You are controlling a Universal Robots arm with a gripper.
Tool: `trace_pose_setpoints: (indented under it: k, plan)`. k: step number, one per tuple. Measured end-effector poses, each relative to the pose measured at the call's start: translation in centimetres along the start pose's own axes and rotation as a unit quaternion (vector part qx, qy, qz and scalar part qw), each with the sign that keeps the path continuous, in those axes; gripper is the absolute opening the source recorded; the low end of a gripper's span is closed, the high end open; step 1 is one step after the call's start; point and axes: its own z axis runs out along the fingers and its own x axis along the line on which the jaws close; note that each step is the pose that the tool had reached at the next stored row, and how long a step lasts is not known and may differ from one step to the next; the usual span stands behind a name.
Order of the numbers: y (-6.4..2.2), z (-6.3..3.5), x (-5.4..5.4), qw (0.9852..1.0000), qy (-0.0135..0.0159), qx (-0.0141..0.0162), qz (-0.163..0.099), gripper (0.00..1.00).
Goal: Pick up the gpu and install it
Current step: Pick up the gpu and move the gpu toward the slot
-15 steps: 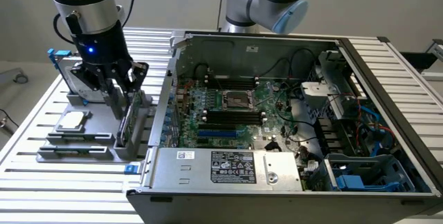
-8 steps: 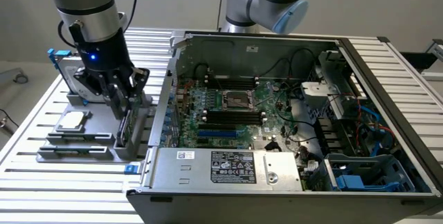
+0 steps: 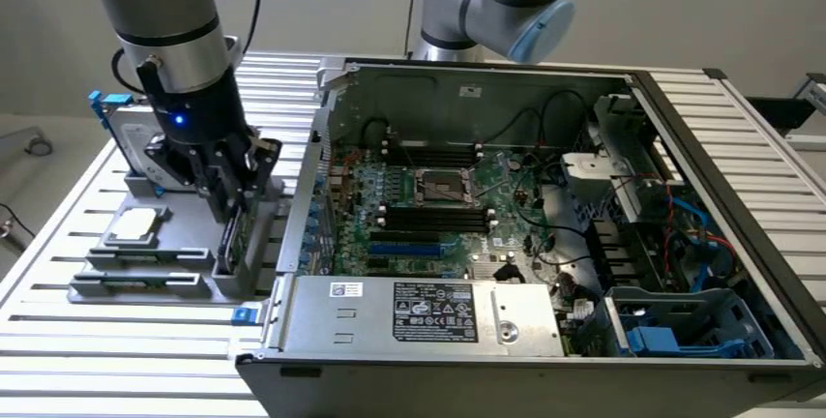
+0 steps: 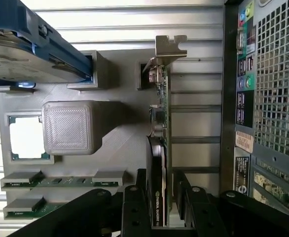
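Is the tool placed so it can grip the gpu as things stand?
Probably yes. The tool is open, with one finger on each side of the upright gpu in its grey holder, and nothing seems to stand between them and the card.

Wrist view: we lose one end of the gpu [image 4: 160, 118] between the gripper [image 4: 163, 207] fingers; the hard drive [image 4: 21, 59] is cut by the frame edge. Exterior view: fingers hide the card's upper edge.

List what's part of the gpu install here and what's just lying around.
Job: gpu, open gripper straddling it, open PC case with motherboard.
Lying about: blue-framed hard drive, CPU chip, two RAM sticks.
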Motion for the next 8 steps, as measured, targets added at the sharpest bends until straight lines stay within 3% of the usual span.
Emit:
trace_pose_setpoints:
  k: [8]
  plan:
    - [0.49, 1.35, 0.0, 1.0, 0.0, -0.0006, 0.002, 0.36]
